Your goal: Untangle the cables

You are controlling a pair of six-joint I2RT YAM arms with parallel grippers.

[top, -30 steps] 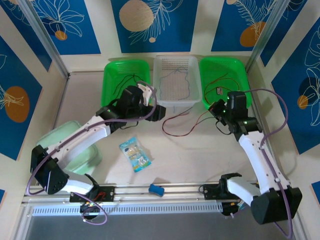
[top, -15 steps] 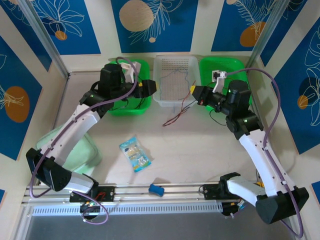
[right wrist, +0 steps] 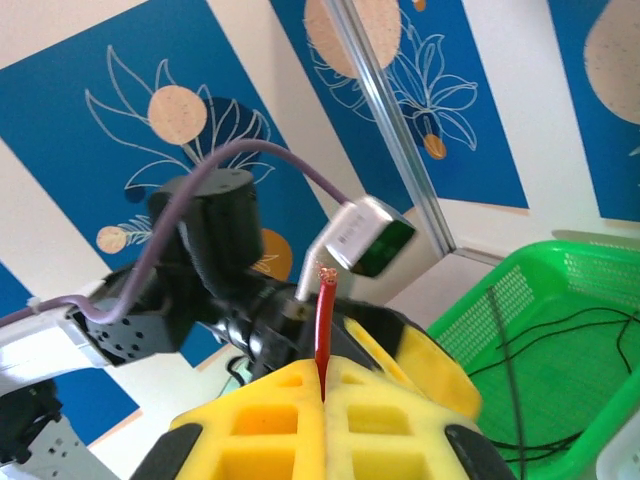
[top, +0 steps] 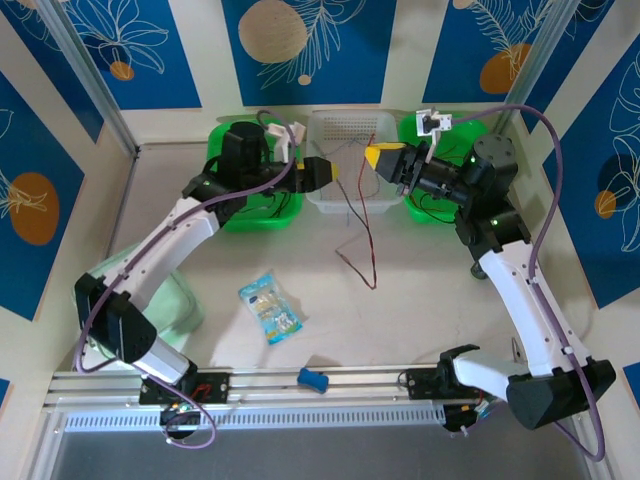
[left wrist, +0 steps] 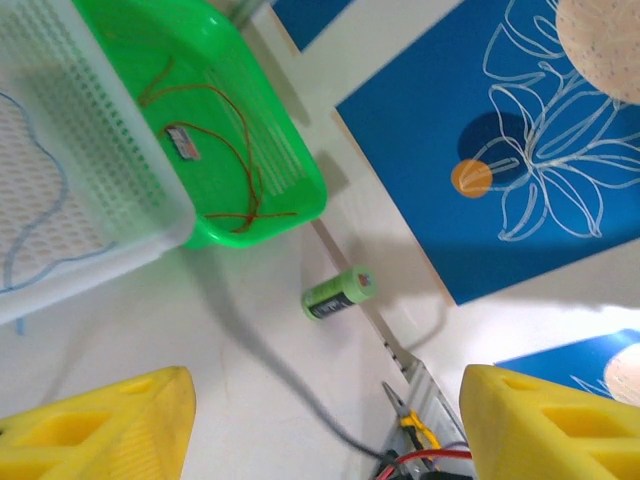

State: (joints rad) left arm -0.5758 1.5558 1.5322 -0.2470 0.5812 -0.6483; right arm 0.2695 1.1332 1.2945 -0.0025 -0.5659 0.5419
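Blue floral panels behind a pale table. Right gripper pinched shut on the bared tip of a red cable, seemingly limp and light, likely slippery, trailing to the table's middle; left gripper spread wide, empty, best placed to take hold lower down. More cables in baskets along the far edge.

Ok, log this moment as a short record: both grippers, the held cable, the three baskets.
left gripper: open, empty
right gripper: shut on red cable
red cable: hangs from right gripper, lower part lying on table
white basket: bluish cable inside
left green basket: black cables inside
right green basket: reddish cable inside
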